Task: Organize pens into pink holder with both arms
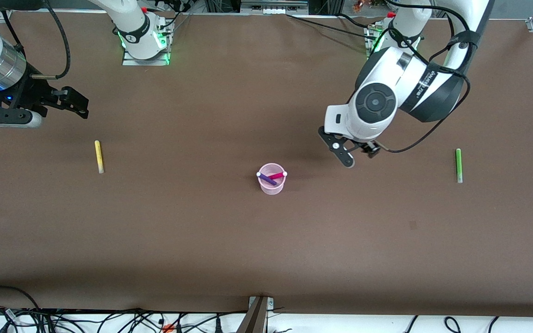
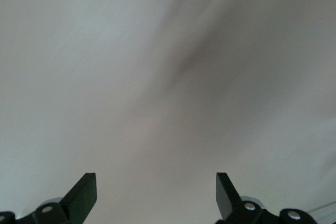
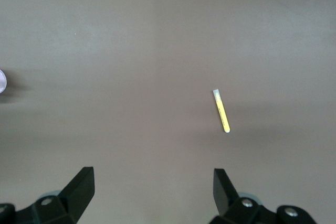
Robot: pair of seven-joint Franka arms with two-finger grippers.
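The pink holder [image 1: 271,179] stands mid-table with the magenta pen [image 1: 276,175] and purple pen [image 1: 268,179] crossed inside. At its nine o'clock lies the yellow pen [image 1: 99,157], at three o'clock the green pen [image 1: 458,165]. The left gripper [image 1: 347,155], spread and empty, hovers at the holder's two o'clock. The right gripper [image 1: 70,102], spread too, hangs over the table at the yellow pen's eleven o'clock.

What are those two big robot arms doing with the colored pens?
They are putting pens into the pink holder. The magenta pen and the purple pen are already in it. The yellow pen lies toward the right arm's end of the table and the green pen toward the left arm's end. The right claw is open up above the yellow pen, and the left claw is open over bare table beside the holder.
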